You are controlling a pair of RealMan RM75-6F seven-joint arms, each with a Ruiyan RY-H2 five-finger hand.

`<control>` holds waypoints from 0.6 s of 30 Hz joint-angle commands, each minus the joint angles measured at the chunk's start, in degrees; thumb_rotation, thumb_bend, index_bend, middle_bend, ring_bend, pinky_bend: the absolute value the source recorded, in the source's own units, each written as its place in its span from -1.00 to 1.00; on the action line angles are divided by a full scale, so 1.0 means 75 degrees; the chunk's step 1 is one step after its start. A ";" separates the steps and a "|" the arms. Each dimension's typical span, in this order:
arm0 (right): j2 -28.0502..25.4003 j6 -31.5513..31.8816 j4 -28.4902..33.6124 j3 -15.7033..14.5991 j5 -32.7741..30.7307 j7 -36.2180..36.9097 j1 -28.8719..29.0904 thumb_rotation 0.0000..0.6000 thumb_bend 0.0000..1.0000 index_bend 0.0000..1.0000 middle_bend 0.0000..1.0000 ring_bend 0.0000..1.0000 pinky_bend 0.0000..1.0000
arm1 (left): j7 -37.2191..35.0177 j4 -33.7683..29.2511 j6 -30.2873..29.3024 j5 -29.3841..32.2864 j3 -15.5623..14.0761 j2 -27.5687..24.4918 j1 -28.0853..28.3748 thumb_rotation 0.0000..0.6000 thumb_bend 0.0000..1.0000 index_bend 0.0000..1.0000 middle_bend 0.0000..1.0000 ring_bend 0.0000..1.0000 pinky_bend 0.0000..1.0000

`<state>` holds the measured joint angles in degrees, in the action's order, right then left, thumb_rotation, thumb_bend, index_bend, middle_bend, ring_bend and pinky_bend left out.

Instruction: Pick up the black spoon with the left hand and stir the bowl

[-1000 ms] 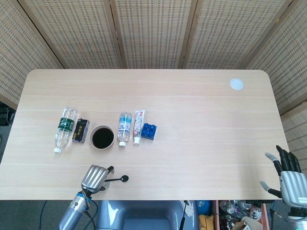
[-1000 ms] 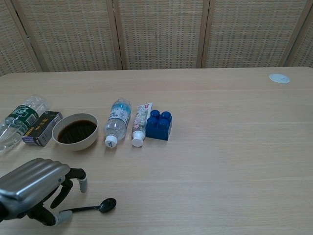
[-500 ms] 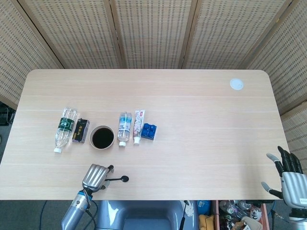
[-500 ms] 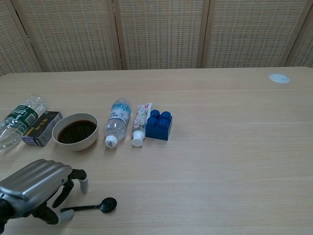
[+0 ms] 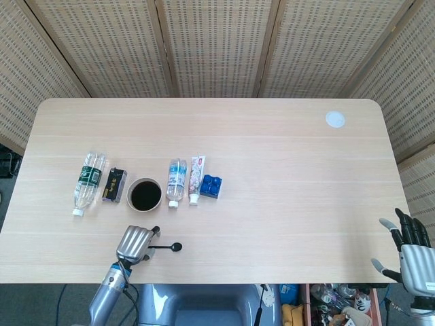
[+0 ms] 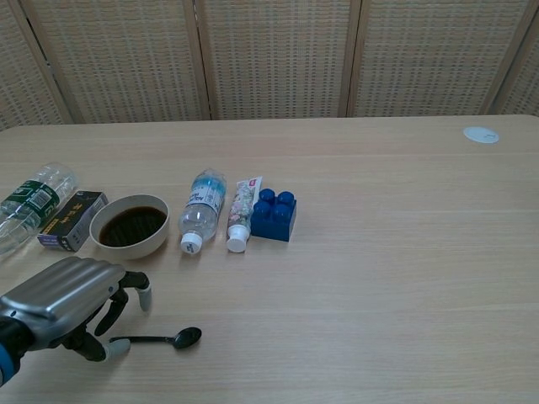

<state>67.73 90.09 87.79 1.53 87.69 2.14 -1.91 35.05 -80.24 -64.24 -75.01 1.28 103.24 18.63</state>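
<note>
Left hand (image 6: pixel 63 301): nearest, just in front of the bowl, fingers curled down around the spoon's handle end.
Black spoon (image 6: pixel 160 339): flat on the table (image 6: pixel 387 278), front-right of the bowl.
Right hand (image 5: pixel 413 250): off the table's far right edge, well away from the bowl, fingers spread, empty.
Bowl (image 6: pixel 129 225): dark liquid inside.
Small dark box (image 6: pixel 72 220): just left of the bowl.
Clear bottle (image 6: pixel 200 209): lying just right of the bowl.

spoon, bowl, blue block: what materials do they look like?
Black spoon: likely plastic, thin with a soft glossy highlight on the head.
Bowl: ceramic or melamine, going by its smooth cream wall; it holds something dark.
Blue block: moulded plastic, with uniform colour and shiny studs.
</note>
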 commanded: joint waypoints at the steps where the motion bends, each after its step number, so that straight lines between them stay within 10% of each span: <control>1: -0.0004 0.0011 0.0007 0.0003 -0.0005 -0.0007 -0.0009 1.00 -0.62 -0.56 -0.83 -1.00 -1.00 | -0.0019 0.0009 -0.0006 0.0024 0.0031 -0.0015 0.0032 1.00 -0.40 -0.17 0.51 0.53 0.52; 18: -0.0025 0.0080 0.0063 0.0006 0.0036 -0.0050 -0.0058 1.00 -0.62 -0.56 -0.83 -1.00 -1.00 | -0.0351 -0.0351 -0.0117 -0.0070 -0.0221 -0.0331 -0.0015 1.00 -0.41 -0.08 0.51 0.53 0.52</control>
<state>67.55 90.68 88.27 1.57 87.96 1.76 -2.34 32.40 -82.86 -65.12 -75.55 -0.35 100.77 18.53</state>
